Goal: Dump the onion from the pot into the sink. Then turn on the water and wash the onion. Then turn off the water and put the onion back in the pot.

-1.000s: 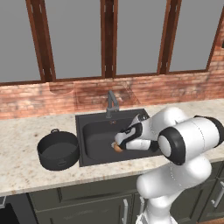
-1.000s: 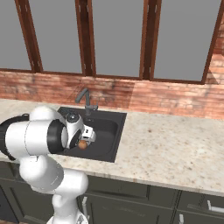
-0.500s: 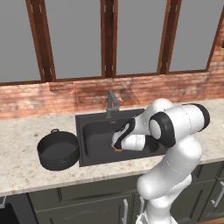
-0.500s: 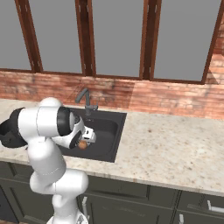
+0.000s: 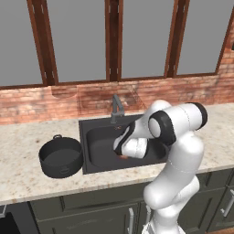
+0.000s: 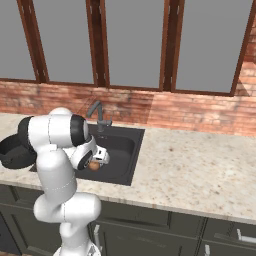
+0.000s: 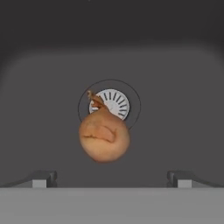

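Hovering low in the sink (image 5: pixel 98 146), the gripper (image 7: pixel 112 178) has fingers spread wide, onion (image 7: pixel 104 138) loose beside the drain (image 7: pixel 113 103).

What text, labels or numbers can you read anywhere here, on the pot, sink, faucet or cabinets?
None. The pot, the sink, the faucet, the onion and the cabinets carry no words, brands or numbers.

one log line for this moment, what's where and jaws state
onion: in sink, beside drain | gripper: over onion, jaws open, no grasp | pot: on counter left of sink, empty | faucet: no water seen
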